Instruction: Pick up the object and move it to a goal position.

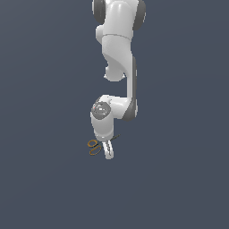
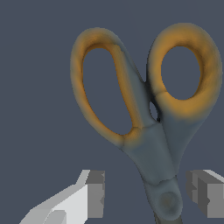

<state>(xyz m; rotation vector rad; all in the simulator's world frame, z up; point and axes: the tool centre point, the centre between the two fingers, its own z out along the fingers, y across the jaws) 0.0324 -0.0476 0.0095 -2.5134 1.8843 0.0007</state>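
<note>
The object, a small pair of scissors (image 2: 153,144) with two orange-lined oval loops and a grey-blue body, fills the wrist view. In the exterior view the scissors (image 1: 94,146) lie on the dark floor, their loops sticking out to the exterior view's left of the fingers and a thin blade tip showing on the other side. My gripper (image 1: 108,151) is down at floor level over them. Its two fingers (image 2: 94,194) stand either side of the pivot, with a gap on each side, so the gripper (image 2: 148,194) is open. The blades are mostly hidden.
The white arm (image 1: 118,53) comes down from the top of the exterior view. Plain dark grey floor (image 1: 179,179) lies all around the scissors.
</note>
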